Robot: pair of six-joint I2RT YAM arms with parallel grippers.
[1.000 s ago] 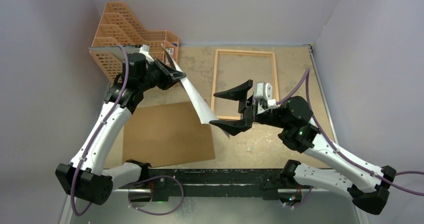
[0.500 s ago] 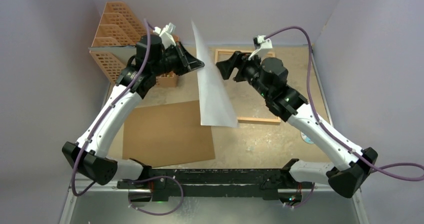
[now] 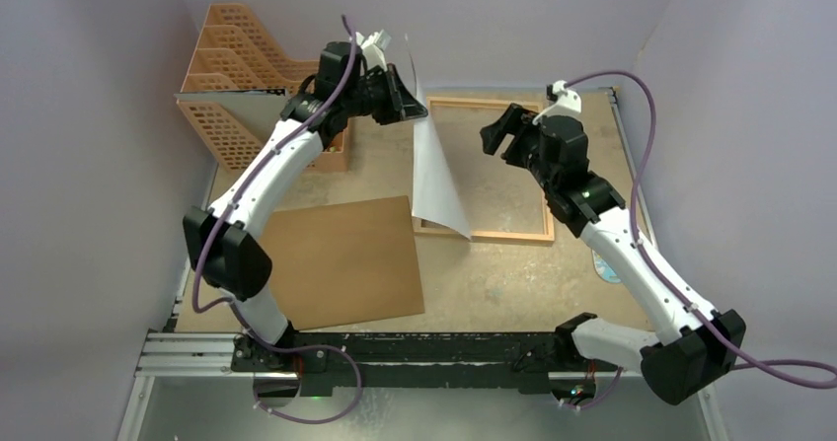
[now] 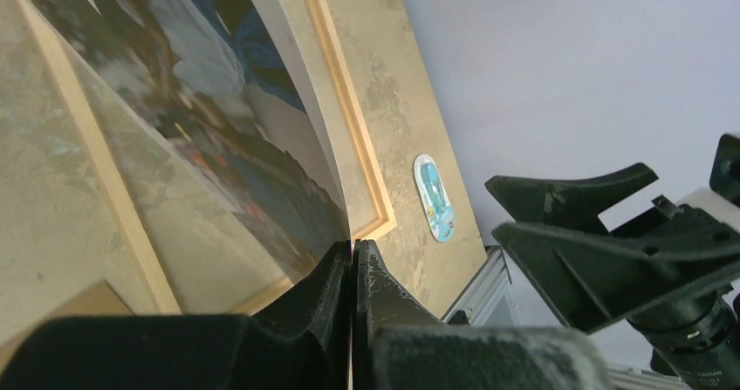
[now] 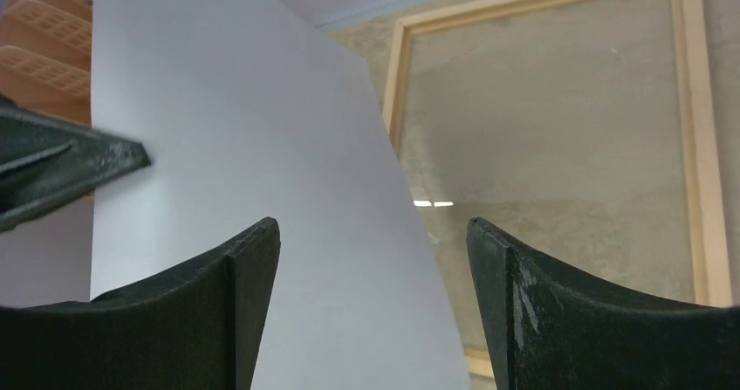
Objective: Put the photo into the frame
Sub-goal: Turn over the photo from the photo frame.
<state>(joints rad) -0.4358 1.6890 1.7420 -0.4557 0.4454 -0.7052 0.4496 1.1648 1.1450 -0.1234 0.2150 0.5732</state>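
Note:
The photo hangs nearly upright, its white back facing the right arm and its lower edge over the frame's left rail. My left gripper is shut on its upper edge. In the left wrist view the jaws pinch that thin edge, and the printed street scene slopes down toward the pane. The light-wood frame lies flat at the back of the table. My right gripper hovers open over the frame, a little right of the photo, touching nothing.
A brown hardboard panel lies at front left. An orange file rack stands at back left, beside the left arm. A small blue sticker is on the table right of the frame. Walls close in on three sides.
The left arm swung the photo right and toward the back, from beside the frame to over its left rail. The right gripper sank and pulled right, staying open.

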